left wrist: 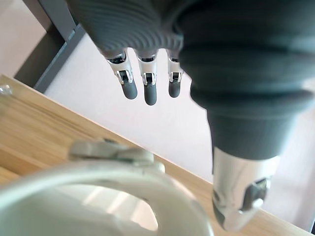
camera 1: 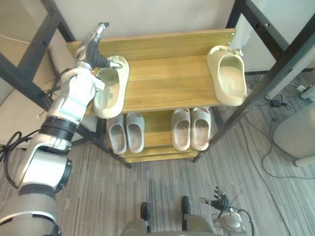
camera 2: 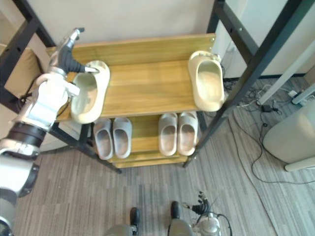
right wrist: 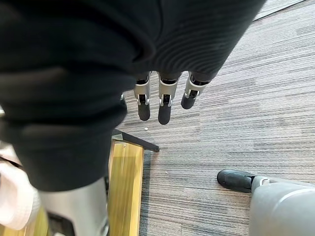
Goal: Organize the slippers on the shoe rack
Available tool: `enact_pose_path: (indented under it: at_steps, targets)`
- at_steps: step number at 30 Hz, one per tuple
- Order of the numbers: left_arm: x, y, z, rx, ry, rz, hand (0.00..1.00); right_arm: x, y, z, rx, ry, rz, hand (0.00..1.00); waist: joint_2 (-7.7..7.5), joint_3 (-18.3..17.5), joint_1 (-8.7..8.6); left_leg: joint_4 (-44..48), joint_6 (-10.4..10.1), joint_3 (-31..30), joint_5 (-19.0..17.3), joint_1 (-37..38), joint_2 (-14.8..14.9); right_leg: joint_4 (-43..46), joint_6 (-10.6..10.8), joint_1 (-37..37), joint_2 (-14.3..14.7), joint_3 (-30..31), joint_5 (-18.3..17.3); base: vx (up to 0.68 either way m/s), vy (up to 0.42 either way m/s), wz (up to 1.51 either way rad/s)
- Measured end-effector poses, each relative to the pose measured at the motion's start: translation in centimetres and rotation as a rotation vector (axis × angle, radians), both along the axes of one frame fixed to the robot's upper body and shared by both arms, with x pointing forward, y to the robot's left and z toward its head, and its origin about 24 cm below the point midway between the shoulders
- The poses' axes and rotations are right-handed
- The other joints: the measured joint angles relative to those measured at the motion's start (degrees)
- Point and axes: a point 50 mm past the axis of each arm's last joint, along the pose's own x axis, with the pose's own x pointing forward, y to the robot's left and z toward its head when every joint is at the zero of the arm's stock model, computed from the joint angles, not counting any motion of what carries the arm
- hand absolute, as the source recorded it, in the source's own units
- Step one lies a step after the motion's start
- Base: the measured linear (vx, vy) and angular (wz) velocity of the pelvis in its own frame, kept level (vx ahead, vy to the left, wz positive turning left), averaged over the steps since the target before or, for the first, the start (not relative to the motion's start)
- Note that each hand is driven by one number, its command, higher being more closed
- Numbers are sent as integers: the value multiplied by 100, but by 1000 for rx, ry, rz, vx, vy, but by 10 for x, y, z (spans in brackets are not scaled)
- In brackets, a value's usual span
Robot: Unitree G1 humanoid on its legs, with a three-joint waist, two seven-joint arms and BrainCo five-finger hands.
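Your left hand (camera 1: 92, 48) is raised at the left end of the shoe rack's (camera 1: 152, 156) top shelf (camera 1: 167, 81). Its fingers (left wrist: 150, 93) are straight and spread, pointing up toward the wall, and they hold nothing. Its thumb (left wrist: 241, 201) reaches out sideways over the far rim of the left slipper (camera 1: 110, 88). It looks as if it may touch that rim, but you cannot be sure from these angles.

That pale slipper lies lengthwise at the shelf's left end, sole down, with its near end jutting past the front edge. The right slipper (camera 1: 227, 73), its match, lies well apart at the shelf's right end, also sole down, and reaches the front edge.

On the lower shelf (camera 1: 156, 129) a grey pair (camera 1: 126, 132) sits side by side on the left and a beige pair (camera 1: 190, 128) on the right.

Your right hand (camera 1: 220, 201) hangs low over the grey carpet (camera 1: 147, 187), its fingers (right wrist: 165, 110) straight and empty.
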Motion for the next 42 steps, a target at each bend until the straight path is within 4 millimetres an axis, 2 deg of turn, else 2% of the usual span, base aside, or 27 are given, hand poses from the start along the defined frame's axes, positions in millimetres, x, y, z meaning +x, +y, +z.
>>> enact_pose_path:
  at_steps: [8,18,29,37,38,42]
  targets:
    - [-3,-4,3,-3,-22,-24,0,-3,4,-2,3,16,22,0,0,0,6,-1,-2,-63,3,36,0,-38,-1,89,0,-91,0,-3,-5,3]
    - [-7,6,-13,-8,15,0,0,-9,5,-8,5,57,26,0,0,0,35,-6,-2,-77,3,41,-4,-53,-1,110,4,-115,0,2,0,0]
    - [-7,12,-14,18,20,43,0,-7,4,-6,2,46,26,0,-4,0,74,1,-9,-55,7,-129,12,-50,-5,-57,14,-112,3,3,-4,-1]
    - [-7,13,-13,31,19,58,0,1,5,0,0,5,29,0,-112,65,95,9,-9,73,5,-235,24,-30,-21,-239,22,0,28,-8,-4,-8]
    - [-7,16,-12,22,18,67,100,3,5,1,-1,-4,29,0,-138,72,96,9,-11,108,3,-233,30,-32,-23,-254,30,49,38,3,-3,-12]
    - [-6,17,-3,19,-5,72,100,5,4,3,-1,-19,27,0,-188,87,102,9,-17,238,-12,-248,34,-49,-17,-326,40,157,80,2,-3,-18]
